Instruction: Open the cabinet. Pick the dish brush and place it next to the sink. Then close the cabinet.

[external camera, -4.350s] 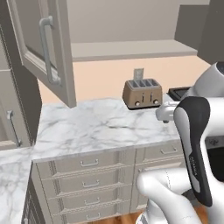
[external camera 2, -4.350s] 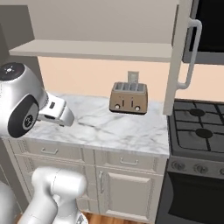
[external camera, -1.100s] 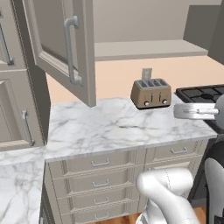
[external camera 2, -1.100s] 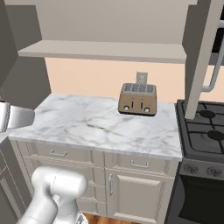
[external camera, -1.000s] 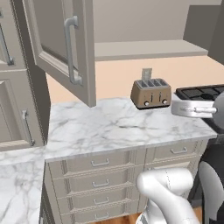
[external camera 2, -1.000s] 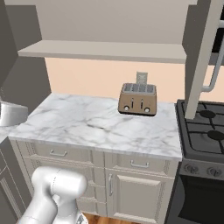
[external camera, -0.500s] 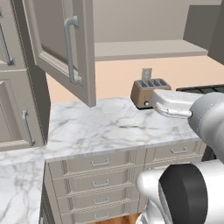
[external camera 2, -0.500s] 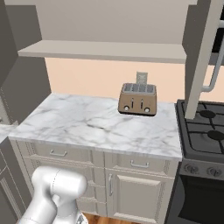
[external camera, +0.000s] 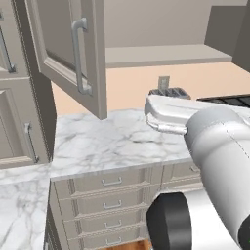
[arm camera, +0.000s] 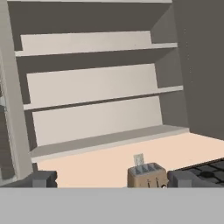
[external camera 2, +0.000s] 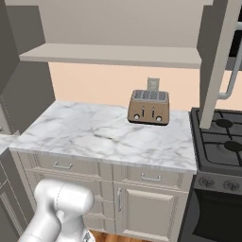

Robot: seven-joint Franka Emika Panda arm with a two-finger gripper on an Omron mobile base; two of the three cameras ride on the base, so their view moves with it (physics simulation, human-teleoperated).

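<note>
The claw [arm camera: 111,180] is wide open and holds nothing. It points up into the cabinet [arm camera: 100,78], ready to look for the dish brush, which I cannot spot. Both doors [external camera: 73,53] hang open. Three bare shelves inside. One toaster [external camera 2: 149,107] sits by the surface's [external camera 2: 94,134] back edge.

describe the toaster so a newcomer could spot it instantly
Start at the white marble counter under the open wall cabinet. The toaster stands at the counter's back, toward the black stove, below a wall outlet. It is a brown box with top slots, the one appliance standing on the marble.
</note>
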